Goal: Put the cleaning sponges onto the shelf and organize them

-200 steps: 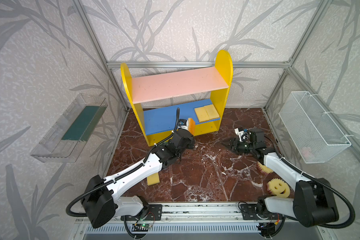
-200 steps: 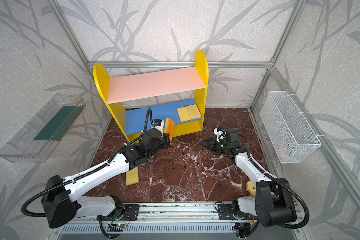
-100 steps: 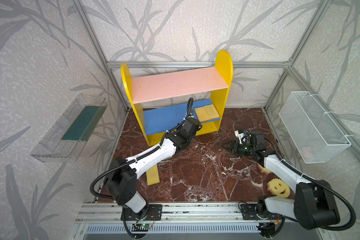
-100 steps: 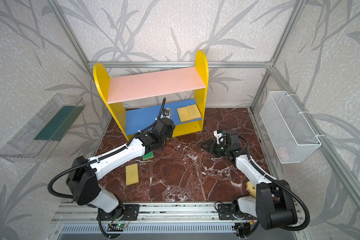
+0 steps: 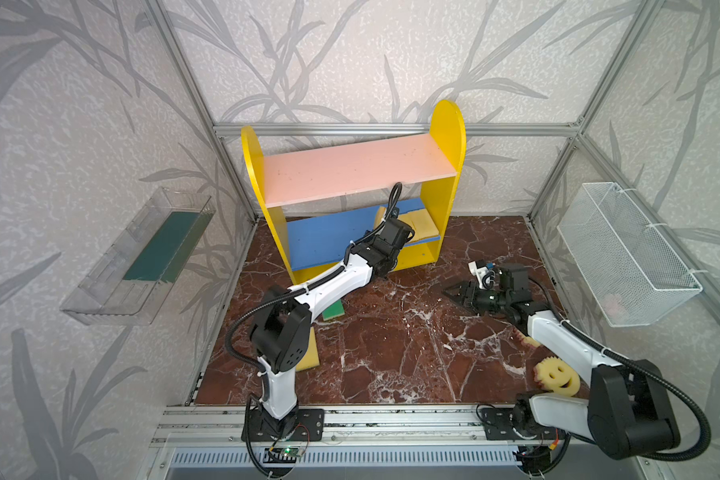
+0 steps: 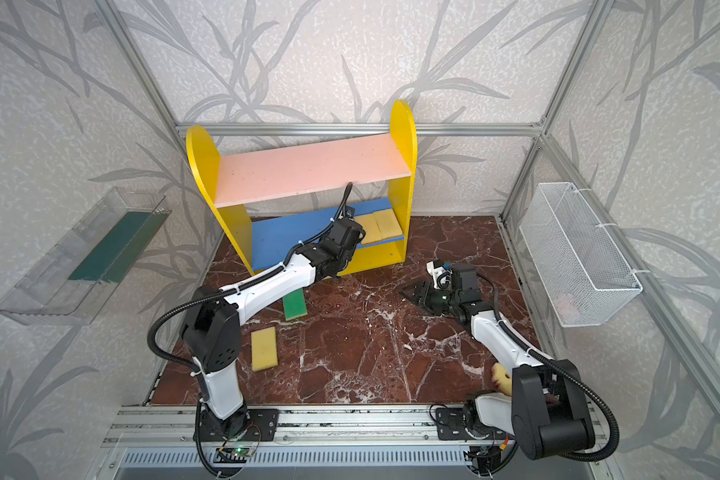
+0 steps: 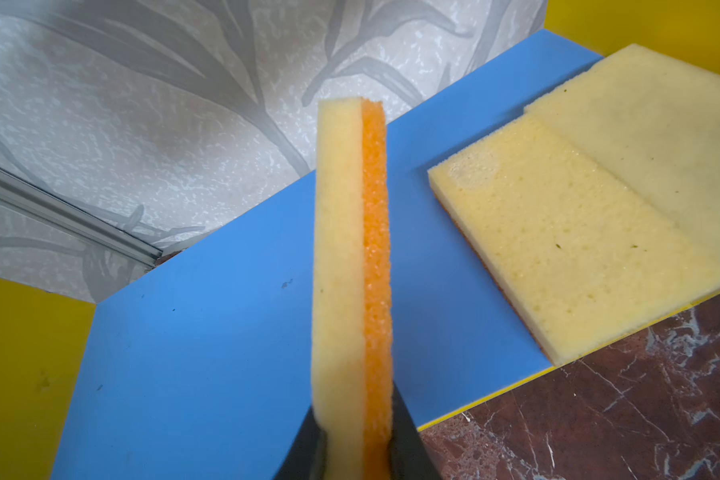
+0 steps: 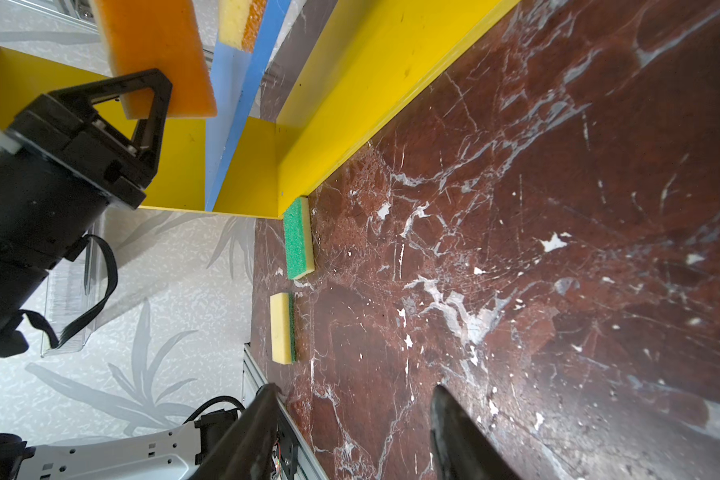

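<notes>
Between the jaws of the left gripper (image 7: 356,440), an orange-faced sponge (image 7: 352,249) is clamped on edge, its free end carried out over the blue middle board (image 7: 225,332) of the shelf (image 5: 447,137). It is presumably kept upright so that it can be passed under the pink top board (image 5: 350,170) before being laid down. Just beside the claw, on the orange-face side, two sponges (image 7: 570,257) are already laid flat, side by side; the bare blue stretch ahead of the claw is judged the intended spot. The right gripper (image 8: 354,390) is held wide and empty, low over the marble floor (image 8: 558,208), well apart from the shelf.

The sponge's thin edge and its gap to the neighbours are given only by the left wrist view. Its broad orange face, with a finger pressed on it, is given only by the right wrist view. In both top views it is largely hidden by the wrist. Behind the claw, a green-faced sponge (image 6: 295,304) and a yellow sponge (image 6: 264,348) are seen on the floor, and a smiley sponge (image 5: 558,376) near the right arm's base.
</notes>
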Robot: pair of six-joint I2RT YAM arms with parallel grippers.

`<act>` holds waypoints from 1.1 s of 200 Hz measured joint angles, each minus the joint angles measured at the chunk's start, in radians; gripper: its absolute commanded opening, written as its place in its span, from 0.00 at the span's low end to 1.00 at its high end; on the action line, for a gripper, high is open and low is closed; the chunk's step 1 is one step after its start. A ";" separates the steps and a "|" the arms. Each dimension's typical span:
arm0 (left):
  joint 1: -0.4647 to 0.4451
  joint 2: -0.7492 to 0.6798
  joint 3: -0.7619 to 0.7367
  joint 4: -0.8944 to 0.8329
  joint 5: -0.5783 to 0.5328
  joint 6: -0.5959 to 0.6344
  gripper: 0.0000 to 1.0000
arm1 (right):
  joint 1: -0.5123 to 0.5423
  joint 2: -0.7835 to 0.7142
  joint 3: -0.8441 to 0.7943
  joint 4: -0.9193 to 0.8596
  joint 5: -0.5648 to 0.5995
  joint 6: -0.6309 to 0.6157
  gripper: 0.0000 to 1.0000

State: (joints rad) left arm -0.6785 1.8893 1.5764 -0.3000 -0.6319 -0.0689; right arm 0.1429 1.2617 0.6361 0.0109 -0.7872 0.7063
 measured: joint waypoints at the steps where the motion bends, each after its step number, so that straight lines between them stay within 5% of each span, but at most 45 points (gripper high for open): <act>1: 0.000 0.002 0.002 -0.001 0.000 0.001 0.28 | 0.000 0.000 0.000 0.000 0.000 0.000 0.58; 133: -0.024 0.061 0.092 -0.088 0.111 -0.026 0.71 | 0.000 0.000 0.000 0.006 0.000 -0.003 0.59; 176: -0.027 -0.008 0.043 -0.089 0.168 -0.068 0.74 | 0.036 -0.021 0.015 -0.056 0.034 -0.050 0.60; 220: -0.027 -0.257 -0.199 -0.032 0.236 -0.156 0.69 | 0.172 -0.026 0.154 -0.132 0.135 -0.111 0.67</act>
State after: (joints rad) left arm -0.7052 1.6318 1.3773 -0.3325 -0.3958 -0.2253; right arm 0.3149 1.2354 0.7906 -0.1211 -0.6525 0.5953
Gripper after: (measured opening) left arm 0.694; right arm 0.658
